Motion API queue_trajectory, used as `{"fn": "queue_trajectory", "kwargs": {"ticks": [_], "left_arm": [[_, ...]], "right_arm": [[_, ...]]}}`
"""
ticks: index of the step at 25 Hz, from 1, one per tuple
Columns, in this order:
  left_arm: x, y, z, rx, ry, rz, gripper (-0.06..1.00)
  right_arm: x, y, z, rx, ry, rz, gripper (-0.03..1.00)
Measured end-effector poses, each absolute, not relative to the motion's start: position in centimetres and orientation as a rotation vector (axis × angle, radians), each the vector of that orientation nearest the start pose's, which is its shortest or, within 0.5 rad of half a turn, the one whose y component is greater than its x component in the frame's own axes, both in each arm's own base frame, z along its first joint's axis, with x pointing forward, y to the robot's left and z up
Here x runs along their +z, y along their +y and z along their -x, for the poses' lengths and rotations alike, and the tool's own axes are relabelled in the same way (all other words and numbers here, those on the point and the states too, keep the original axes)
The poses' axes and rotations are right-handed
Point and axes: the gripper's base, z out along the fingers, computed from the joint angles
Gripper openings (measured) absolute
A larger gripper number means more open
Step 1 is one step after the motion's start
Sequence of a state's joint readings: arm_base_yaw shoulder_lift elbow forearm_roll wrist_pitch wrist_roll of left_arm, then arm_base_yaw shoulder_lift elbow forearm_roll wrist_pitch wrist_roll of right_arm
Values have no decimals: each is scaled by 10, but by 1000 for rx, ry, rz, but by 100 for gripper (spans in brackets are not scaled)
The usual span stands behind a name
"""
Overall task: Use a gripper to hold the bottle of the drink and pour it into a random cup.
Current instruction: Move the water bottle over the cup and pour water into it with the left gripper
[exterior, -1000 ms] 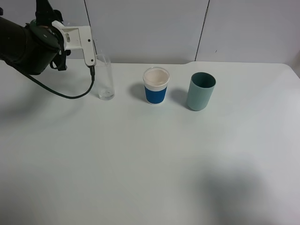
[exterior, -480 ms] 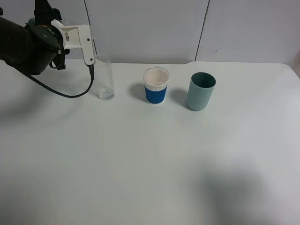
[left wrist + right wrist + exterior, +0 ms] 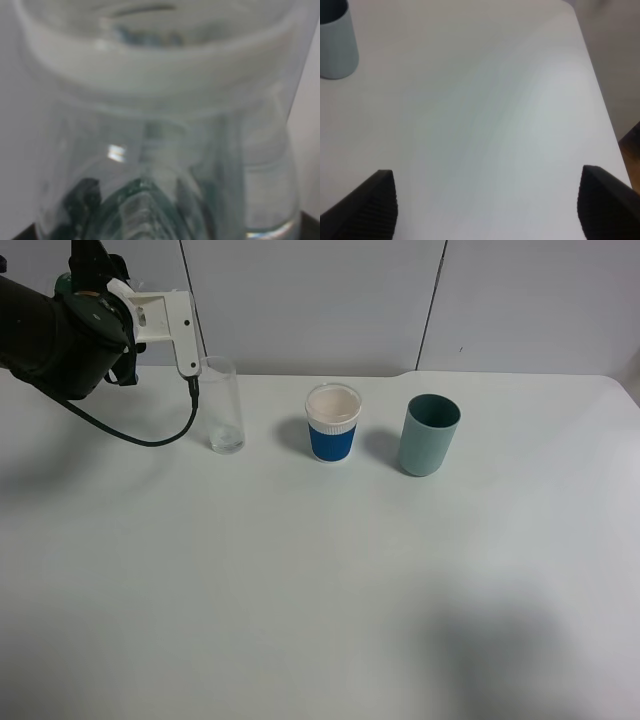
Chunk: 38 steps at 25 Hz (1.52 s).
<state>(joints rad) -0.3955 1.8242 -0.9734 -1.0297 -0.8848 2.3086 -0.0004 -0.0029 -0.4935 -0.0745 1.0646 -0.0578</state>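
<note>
Left gripper (image 3: pixel 90 285), jaws clamped on the bottle (image 3: pixel 160 175), hangs over the desk's (image 3: pixel 300 590) far-left corner; the tall glass cup (image 3: pixel 224 410) stands just beside, toward the desk's middle

Obstacles line the tabletop's (image 3: pixel 300 590) far side: glass cup (image 3: pixel 223 405) at eleven o'clock, left arm (image 3: pixel 50 335) just beside it, blue-and-white cup (image 3: pixel 332 423) at twelve, teal cup (image 3: pixel 429 435) at one. Three through nine lies open.

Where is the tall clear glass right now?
In the exterior high view the tall clear glass stands back-left on the table, left of the blue-and-white cup, just right of the left arm's white bracket.
</note>
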Motion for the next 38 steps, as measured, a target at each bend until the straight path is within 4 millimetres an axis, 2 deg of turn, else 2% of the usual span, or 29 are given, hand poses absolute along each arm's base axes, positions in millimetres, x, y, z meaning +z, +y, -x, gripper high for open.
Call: {"fn": "queue_trajectory", "kwargs": {"ticks": [38], "left_arm": [[217,-88,-366,1442,1522,-1218,54]], "right_arm": [[275,-6,5,-126,2051,55,74]]}}
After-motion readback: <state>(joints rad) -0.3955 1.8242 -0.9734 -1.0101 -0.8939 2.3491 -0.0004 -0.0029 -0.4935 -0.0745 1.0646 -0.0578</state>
